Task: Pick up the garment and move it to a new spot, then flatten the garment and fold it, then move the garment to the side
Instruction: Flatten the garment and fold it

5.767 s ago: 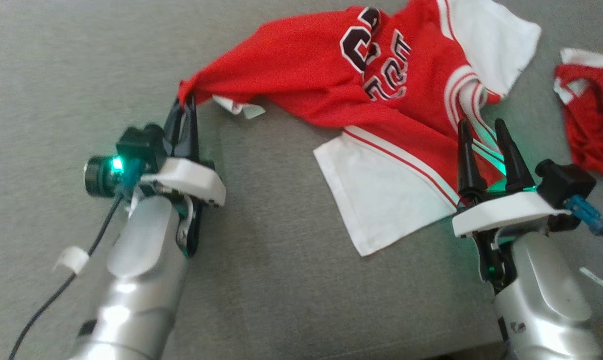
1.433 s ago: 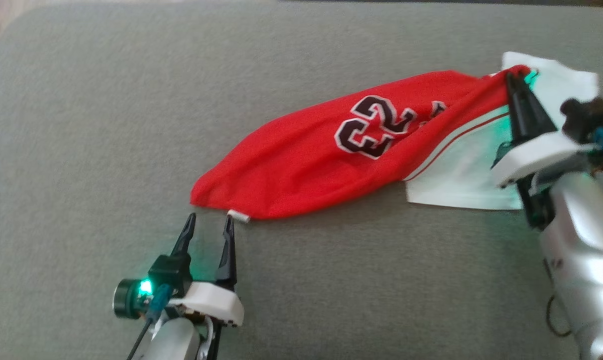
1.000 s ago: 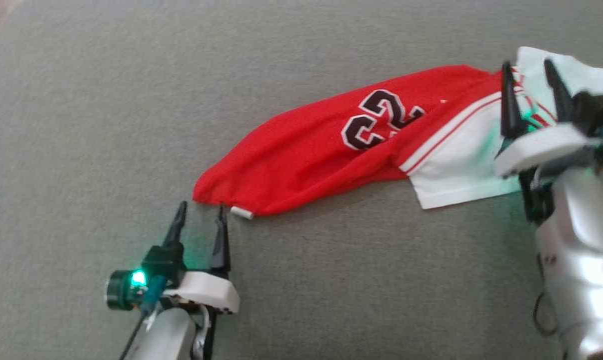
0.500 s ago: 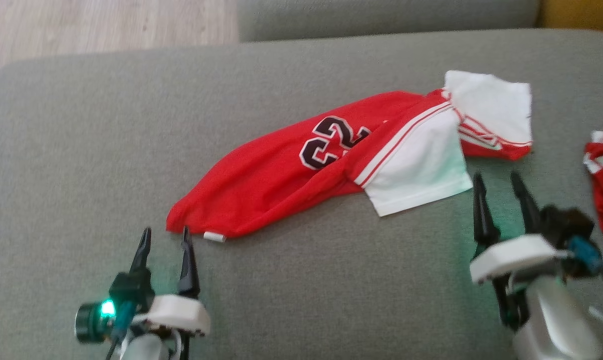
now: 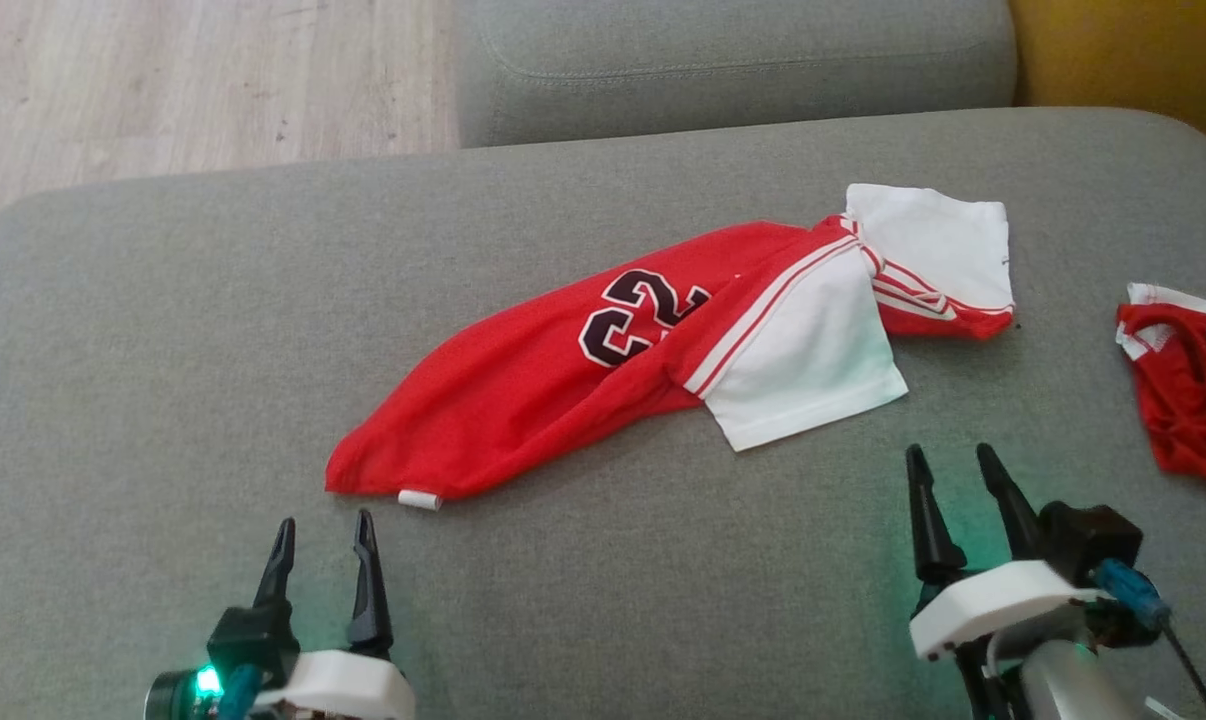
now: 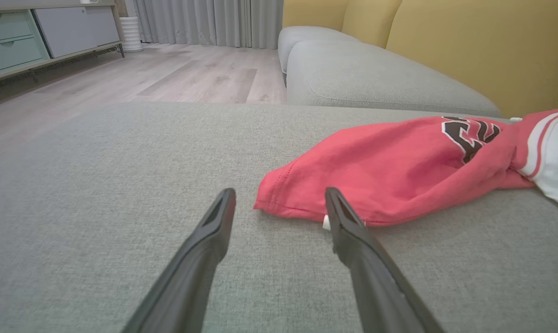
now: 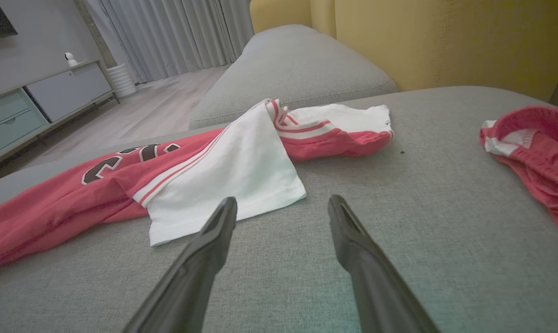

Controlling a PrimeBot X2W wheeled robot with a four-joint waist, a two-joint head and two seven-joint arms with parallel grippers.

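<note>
The jersey (image 5: 523, 390) lies bunched across the sofa cushion (image 5: 163, 300); left jaws and right jaws stand apart, clear of it.

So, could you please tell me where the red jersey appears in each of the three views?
Head view: jersey lies centre, slanting from lower left to upper right.
Left wrist view: jersey in the right half, mid-height.
Right wrist view: jersey across left and centre.
Shared landmark: its black number print.
</note>
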